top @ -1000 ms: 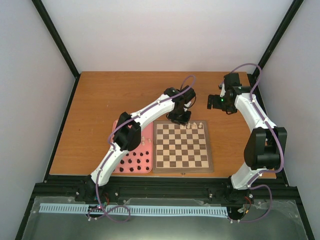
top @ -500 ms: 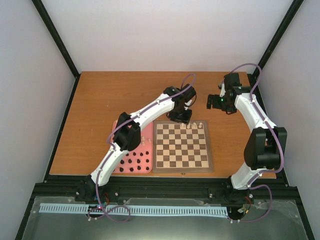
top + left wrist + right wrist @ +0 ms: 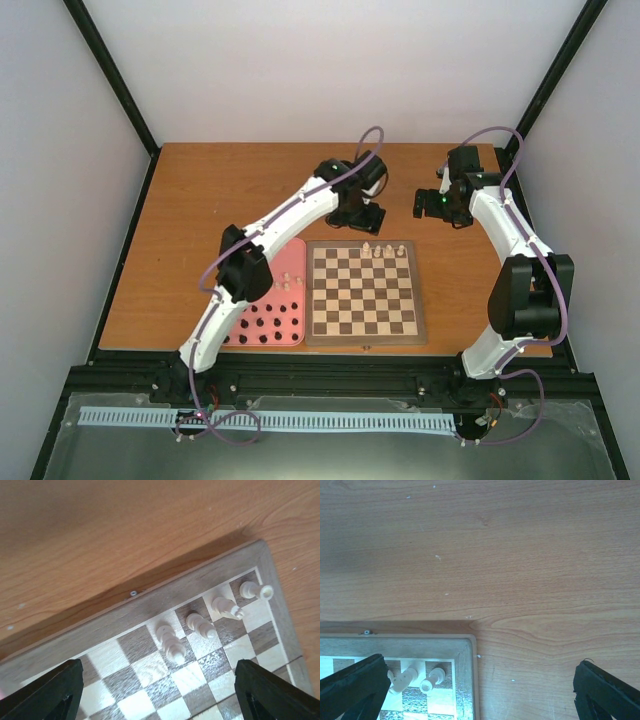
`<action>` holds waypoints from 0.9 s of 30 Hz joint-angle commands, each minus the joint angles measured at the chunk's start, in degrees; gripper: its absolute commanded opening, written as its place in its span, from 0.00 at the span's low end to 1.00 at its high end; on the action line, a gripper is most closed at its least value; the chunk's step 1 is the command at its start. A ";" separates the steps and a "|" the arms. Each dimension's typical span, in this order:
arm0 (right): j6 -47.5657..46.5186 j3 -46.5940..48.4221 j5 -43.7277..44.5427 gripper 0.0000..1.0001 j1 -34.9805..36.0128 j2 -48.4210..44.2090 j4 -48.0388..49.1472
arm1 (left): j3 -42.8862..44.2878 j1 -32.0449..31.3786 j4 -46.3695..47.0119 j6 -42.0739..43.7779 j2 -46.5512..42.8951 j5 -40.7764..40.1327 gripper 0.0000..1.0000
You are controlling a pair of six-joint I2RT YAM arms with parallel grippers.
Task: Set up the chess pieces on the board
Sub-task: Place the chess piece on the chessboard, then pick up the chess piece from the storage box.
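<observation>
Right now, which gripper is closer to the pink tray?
Left. The left gripper hovers off the pink tray's far right corner; the right gripper sits farther right, past the board.

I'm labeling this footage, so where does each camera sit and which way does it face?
Top external: above and behind the robot, looking down at table, board and pink tray; left arm and right arm show.
Left wrist: over the board's far edge, facing down at four cream chess pieces; its claw fingers at the bottom corners.
Right wrist: past the board's far right corner, facing down at mostly table; its claw fingers likewise.
Shared: both wrist views catch that corner and its pieces.
</observation>
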 commanded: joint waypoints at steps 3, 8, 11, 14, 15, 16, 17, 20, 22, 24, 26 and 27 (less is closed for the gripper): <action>-0.44 0.23 -0.66 1.00 -0.58 -1.69 0.72 | 1.28 4.60 -4.09 2.66 -11.30 -7.20 0.86; -0.71 -0.64 -0.58 1.00 -0.57 -2.57 0.76 | -9.44 7.65 -2.63 3.38 -21.67 -12.01 0.84; -0.62 -1.41 -1.21 1.00 -0.58 -3.03 1.06 | -20.94 11.11 0.38 2.34 -26.52 -12.09 0.73; -0.70 -1.76 -1.34 1.00 -0.54 -3.31 0.96 | -29.42 13.65 2.99 2.11 -29.64 -12.12 0.63; -0.71 -1.81 -1.28 1.00 -0.51 -3.33 0.90 | -31.57 14.19 3.67 2.32 -30.19 -12.32 0.62; -0.69 -1.82 -1.30 1.00 -0.58 -3.38 0.89 | -33.54 14.60 4.22 2.54 -30.39 -12.37 0.62; -0.77 -1.89 -1.35 1.00 -0.59 -3.41 0.89 | -35.15 14.70 4.70 2.73 -30.37 -12.38 0.61; -0.72 -1.69 -1.60 1.00 -0.58 -3.09 0.89 | -38.84 14.80 6.71 2.97 -29.94 -12.37 0.59; -0.71 -1.53 -1.77 1.00 -0.59 -2.90 0.86 | -40.27 14.87 8.11 2.75 -29.22 -12.41 0.60; -0.72 -1.64 -1.78 1.00 -0.58 -2.89 0.89 | -40.85 15.15 9.32 2.65 -28.21 -12.15 0.59; -0.81 -1.68 -1.67 1.00 -0.59 -2.88 0.80 | -41.12 15.39 10.51 3.09 -26.80 -11.51 0.59; -0.80 -1.68 -1.57 1.00 -0.59 -2.81 0.76 | -41.26 15.51 11.13 3.47 -26.13 -11.17 0.58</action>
